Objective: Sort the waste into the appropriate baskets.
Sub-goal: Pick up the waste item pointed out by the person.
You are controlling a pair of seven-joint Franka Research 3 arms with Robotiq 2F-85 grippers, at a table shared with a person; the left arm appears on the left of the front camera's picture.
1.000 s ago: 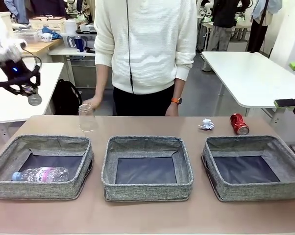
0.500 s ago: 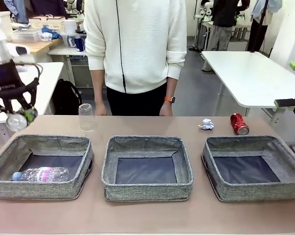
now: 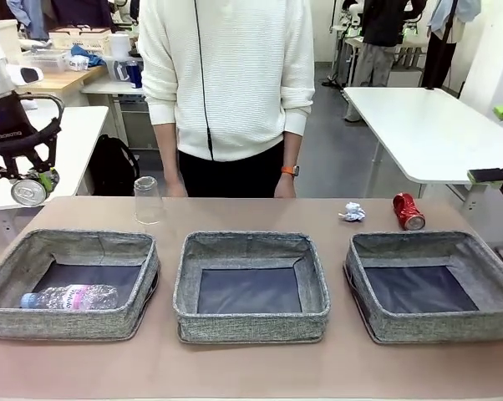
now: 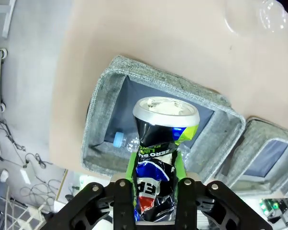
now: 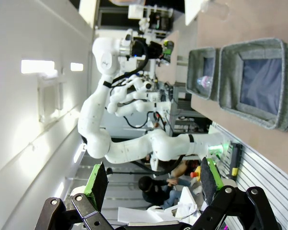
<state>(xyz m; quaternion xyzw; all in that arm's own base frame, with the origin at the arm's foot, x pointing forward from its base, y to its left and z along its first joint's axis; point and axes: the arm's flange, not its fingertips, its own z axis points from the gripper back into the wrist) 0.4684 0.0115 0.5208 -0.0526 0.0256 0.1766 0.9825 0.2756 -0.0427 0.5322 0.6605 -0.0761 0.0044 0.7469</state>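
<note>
The crushed dark can (image 3: 28,192) is clamped between the green pads (image 4: 132,165) of the left gripper (image 3: 26,179). The gripper hangs in the air at the left end of the table (image 3: 251,368), higher than the basket rims. In the left wrist view the can stands lengthwise in the closed fingers, silver end pointing away from the wrist. Its body is dented and printed in black, blue and lime green.

Along the fingers' line lies the left basket (image 3: 76,324). A clear plastic bottle (image 3: 69,297) with a pink label rests on its side on the dark base, near the front wall. The middle basket (image 3: 251,322) and the right basket (image 3: 439,327) sit in a row with it, each apart from its neighbour.

A clear plastic cup (image 3: 148,200) stands upside down on the table behind the left basket. A crumpled white paper ball (image 3: 352,212) and a crushed red can (image 3: 408,210) lie near each other on the far right of the table, behind the right basket.

The right gripper (image 5: 151,184) is released, its fingers spread wide apart; its wrist view looks sideways along the table past two of the baskets.

A person (image 3: 231,83) in a white sweater stands at the far edge, arms hanging down.
</note>
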